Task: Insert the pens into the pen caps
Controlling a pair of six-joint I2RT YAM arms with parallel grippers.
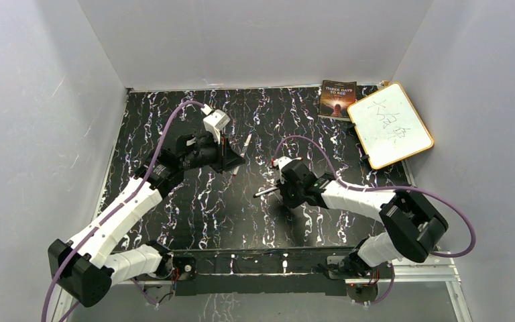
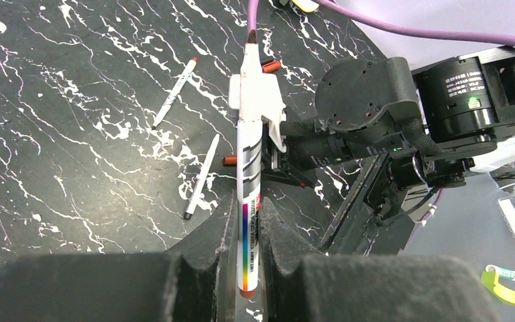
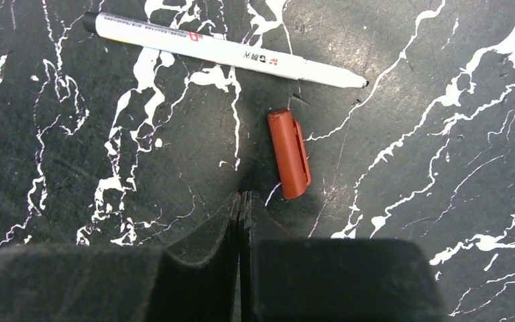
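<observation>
We noted the left gripper pinching one pen above the table. The right gripper was pressed together, empty. The red-brown cap lay just beside it, near a loose pen. Risk, we judged: shut jaws shoving the cap aside.

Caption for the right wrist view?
Right jaws shut and empty beside a reddish-brown cap; an uncapped white pen lies beyond.

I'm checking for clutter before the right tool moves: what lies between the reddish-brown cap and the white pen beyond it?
Nothing: the right wrist view shows only bare marbled tabletop between the cap and the pen, which lie apart.
</observation>
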